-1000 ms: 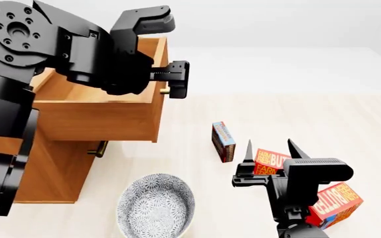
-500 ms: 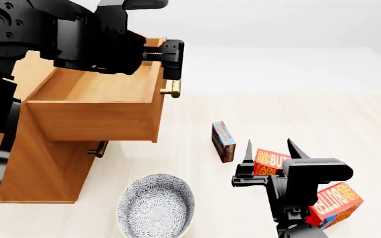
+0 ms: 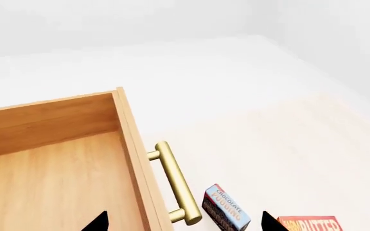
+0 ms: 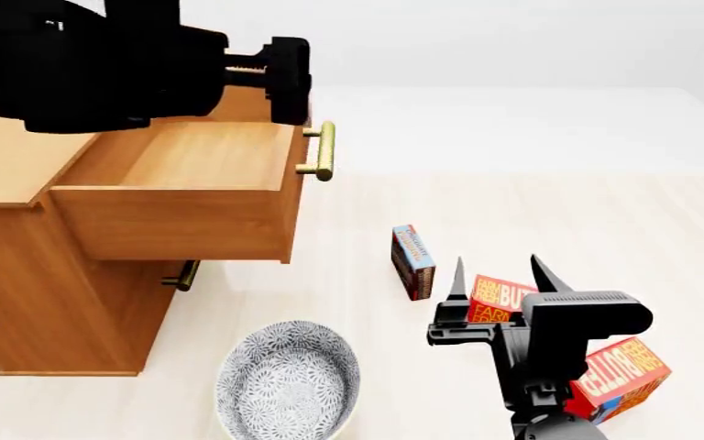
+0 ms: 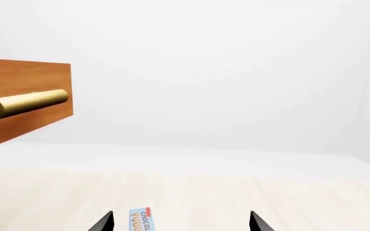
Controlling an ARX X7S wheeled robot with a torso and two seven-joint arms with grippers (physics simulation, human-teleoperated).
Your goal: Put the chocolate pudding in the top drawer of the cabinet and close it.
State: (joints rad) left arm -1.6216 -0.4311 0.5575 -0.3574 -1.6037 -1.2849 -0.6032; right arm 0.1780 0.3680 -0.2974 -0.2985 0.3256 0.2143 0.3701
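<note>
The chocolate pudding (image 4: pixel 412 261) stands on its edge on the pale floor, blue face to the right. It also shows as the chocolate pudding (image 3: pixel 225 212) and, just barely, as the pudding (image 5: pixel 140 220). The cabinet (image 4: pixel 71 302) has its top drawer (image 4: pixel 169 220) pulled out, nothing showing inside, brass handle (image 4: pixel 319 151) free. My left gripper (image 4: pixel 289 81) hovers above the drawer's front corner; the left gripper (image 3: pixel 185 224) is open, clear of the handle (image 3: pixel 172 183), up and to the left of it. My right gripper (image 4: pixel 495 273) is open and empty, just short of the pudding; between the tips of the right gripper (image 5: pixel 180 222) shows the pudding's edge.
Two red-orange butter boxes (image 4: pixel 499 298) (image 4: pixel 621 371) lie beside and under my right arm. A patterned bowl (image 4: pixel 289 380) sits in front of the cabinet. The lower drawer's small handle (image 4: pixel 181 275) sticks out under the open drawer.
My left gripper has lifted off the top drawer's handle and drawn back up and to the left. The drawer stays pulled out. The right arm has not moved.
</note>
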